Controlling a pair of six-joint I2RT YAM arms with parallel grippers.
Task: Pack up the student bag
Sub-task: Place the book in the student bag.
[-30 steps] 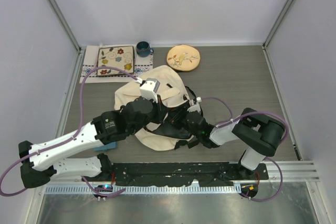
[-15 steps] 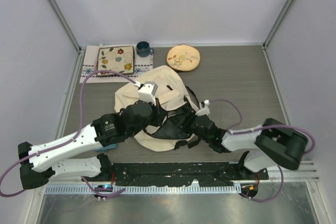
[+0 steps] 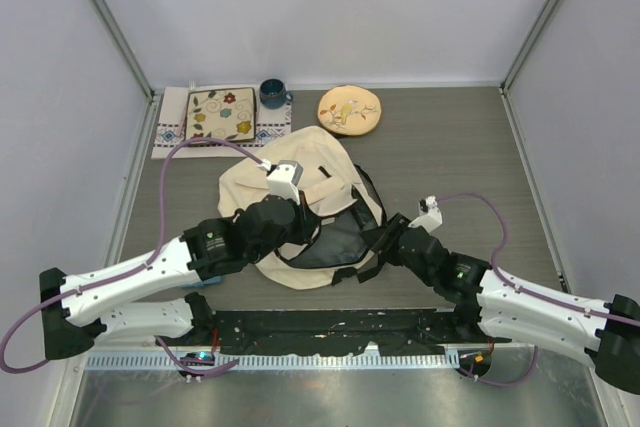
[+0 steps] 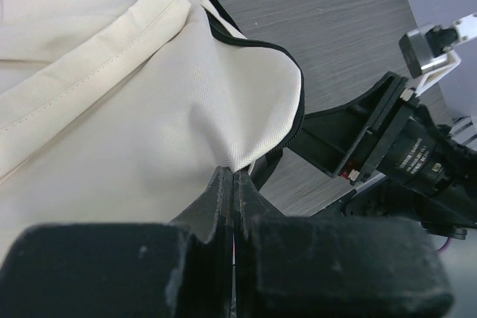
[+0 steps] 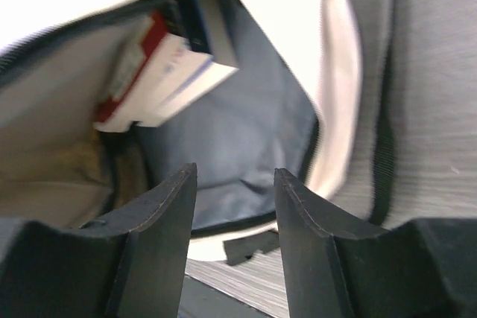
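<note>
Toward the near edge, the right hand [image 5: 235, 173] hangs spread and empty at the mouth of the student bag [image 3: 250, 192], mid-bench. The left hand [image 4: 233, 177] is clamped on its cream fabric; I judge it should lift that fabric high so the opening gapes.

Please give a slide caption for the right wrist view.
Open right gripper faces the open student bag, a red-and-white item inside.

This is a robot lab cell. Plain white walls [image 3: 330, 7] on metal posts [image 3: 110, 22] close three sides beyond my left gripper [image 4: 233, 180], and behind it my arms [image 3: 130, 282] are bolted to a black rail [image 3: 330, 325] at the table [image 3: 450, 147] edge.
</note>
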